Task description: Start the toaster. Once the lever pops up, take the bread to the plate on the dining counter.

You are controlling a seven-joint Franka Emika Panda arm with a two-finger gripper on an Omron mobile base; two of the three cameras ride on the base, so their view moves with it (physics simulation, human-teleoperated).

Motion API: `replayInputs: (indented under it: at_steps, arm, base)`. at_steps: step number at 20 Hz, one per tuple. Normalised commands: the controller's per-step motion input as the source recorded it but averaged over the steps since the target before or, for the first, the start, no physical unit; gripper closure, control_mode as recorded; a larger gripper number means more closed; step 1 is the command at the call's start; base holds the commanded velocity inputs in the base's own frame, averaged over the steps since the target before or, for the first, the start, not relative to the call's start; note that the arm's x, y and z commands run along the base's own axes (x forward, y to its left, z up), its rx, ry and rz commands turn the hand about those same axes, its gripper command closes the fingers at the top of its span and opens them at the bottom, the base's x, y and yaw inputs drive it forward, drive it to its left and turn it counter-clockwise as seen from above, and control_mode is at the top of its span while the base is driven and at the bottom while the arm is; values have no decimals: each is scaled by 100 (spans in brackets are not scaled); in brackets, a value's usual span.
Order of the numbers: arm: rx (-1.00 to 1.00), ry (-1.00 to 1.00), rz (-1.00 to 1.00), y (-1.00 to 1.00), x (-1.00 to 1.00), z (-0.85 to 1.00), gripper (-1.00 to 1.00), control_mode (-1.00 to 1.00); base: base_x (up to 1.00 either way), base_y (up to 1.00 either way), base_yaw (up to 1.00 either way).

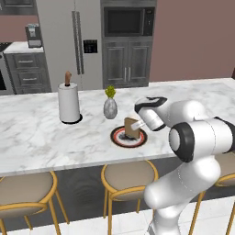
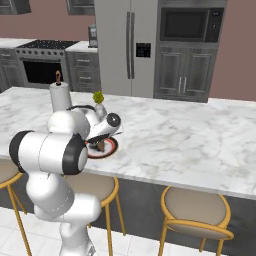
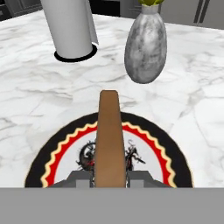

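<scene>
Fingers (image 3: 110, 177) clamped edge-on square brown toast slice (image 3: 109, 135) above round dark-rimmed plate (image 3: 57, 153); best lowered level, released centred.

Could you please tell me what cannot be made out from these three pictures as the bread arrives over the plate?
- Whether the bread touches the plate: in the hand view its lower edge is cut off at the bottom.
- The far gripper fingertip: in the left base view the bread covers it.
- Part of the plate in the right base view: the arm stands before it.
- The vase flowers: cut by the hand view's top edge.
</scene>
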Motion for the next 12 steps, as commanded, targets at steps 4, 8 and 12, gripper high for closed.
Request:
replayInputs:
  at_steps: [4,8,12]
  arm:
    - [0,0,0,0,0,-5,100,-100]
    - [0,0,0,0,0,0,100,-100]
    - [0,0,0,0,0,0,100,-100]
  base:
    - [0,0,0]
    - [0,0,0]
    - [0,0,0]
